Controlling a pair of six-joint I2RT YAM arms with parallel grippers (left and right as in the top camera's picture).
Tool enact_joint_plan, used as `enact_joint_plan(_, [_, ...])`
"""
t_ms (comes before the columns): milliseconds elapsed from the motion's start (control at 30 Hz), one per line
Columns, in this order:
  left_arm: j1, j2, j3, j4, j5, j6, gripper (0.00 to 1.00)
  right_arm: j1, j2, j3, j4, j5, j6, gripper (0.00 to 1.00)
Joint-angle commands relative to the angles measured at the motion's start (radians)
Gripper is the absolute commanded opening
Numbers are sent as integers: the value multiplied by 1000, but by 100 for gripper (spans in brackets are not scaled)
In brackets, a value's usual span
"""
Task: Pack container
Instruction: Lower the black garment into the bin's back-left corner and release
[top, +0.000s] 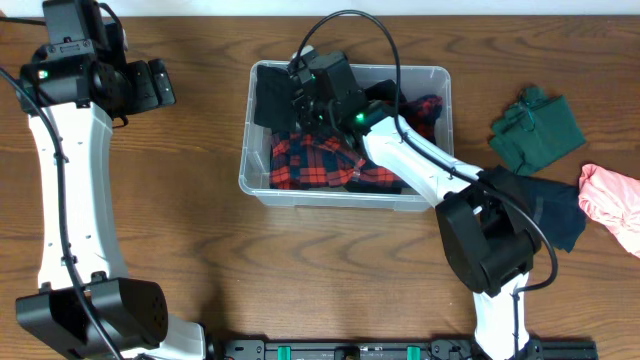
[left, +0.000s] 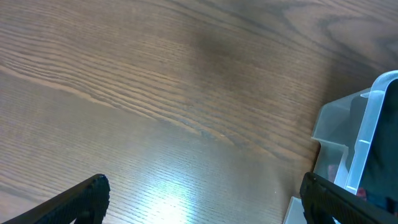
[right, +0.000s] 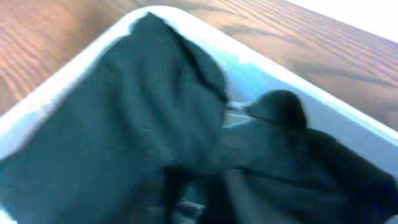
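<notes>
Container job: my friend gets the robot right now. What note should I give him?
Left pincer: open, empty, over the table, left of the container.
Right pincer: in the container's back-left corner at a black cloth; open or shut unclear.
Done: red plaid cloth is inside.
To do: green cloth, dark blue cloth and pink cloth lie on the table, right of the container.

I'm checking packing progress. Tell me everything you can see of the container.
The container is a clear plastic rectangular bin with rounded corners, standing upright and open-topped on the wooden table. A red-and-black plaid garment lies inside, and a dark cloth is bunched in its far left corner.
</notes>
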Motion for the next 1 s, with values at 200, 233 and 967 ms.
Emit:
enact_joint_plan(200, [3, -5, 12, -3, -2, -2, 98, 1, -140, 16, -14, -76, 2, 99])
enact_joint_plan(233, [3, -5, 12, -3, -2, -2, 98, 0, -140, 17, -10, -85, 3, 99])
enact_joint_plan(967, [3, -5, 12, -3, -2, -2, 98, -1, 66, 16, -16, -66, 3, 86])
